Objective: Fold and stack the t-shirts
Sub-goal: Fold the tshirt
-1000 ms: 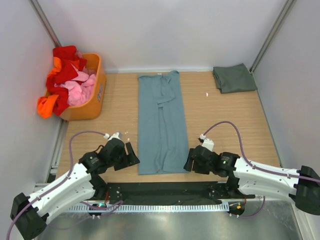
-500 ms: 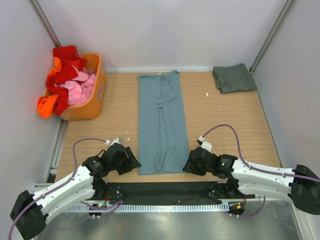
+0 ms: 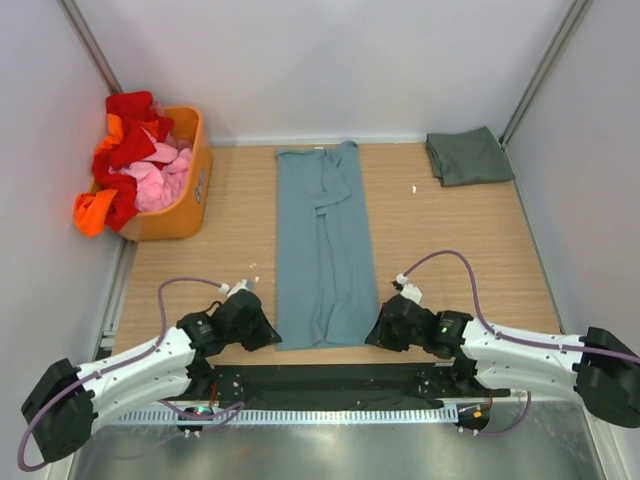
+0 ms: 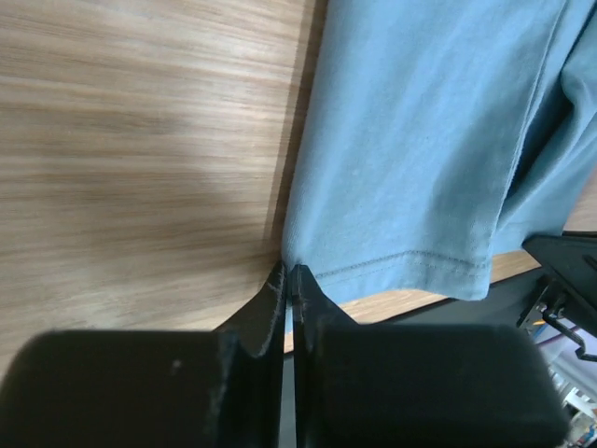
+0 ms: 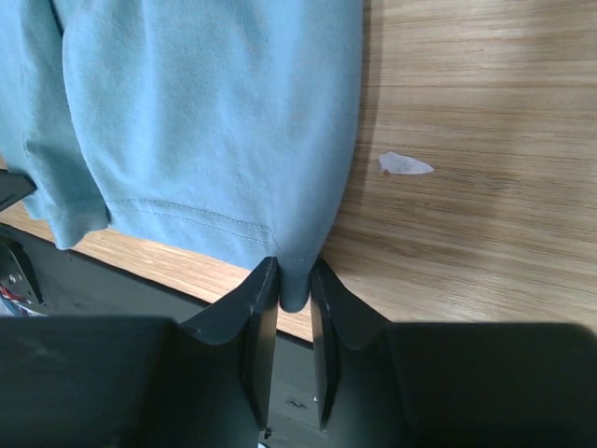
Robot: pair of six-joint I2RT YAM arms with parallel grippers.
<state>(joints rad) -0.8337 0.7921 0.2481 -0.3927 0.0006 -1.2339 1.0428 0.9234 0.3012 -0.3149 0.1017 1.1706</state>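
1. From the top camera, an orange plastic basket stands at the far left of the wooden table, heaped over its rim with rumpled red, pink and orange clothes. The blue-teal t-shirt lies mid-table as a long, flat, narrow strip. The dark grey-green t-shirt sits folded into a compact square in the far right corner. The left gripper and right gripper are at the strip's two near corners.

2. The left wrist camera adds the stitched hem and soft knit against streaky wood grain. The fingers are pressed together with their tips at the hem's corner; I cannot tell whether any cloth is caught.

3. The right wrist camera shows its fingers clamped on the hem's other corner, cloth bunched between them. A small white scrap lies on the wood beside the shirt.
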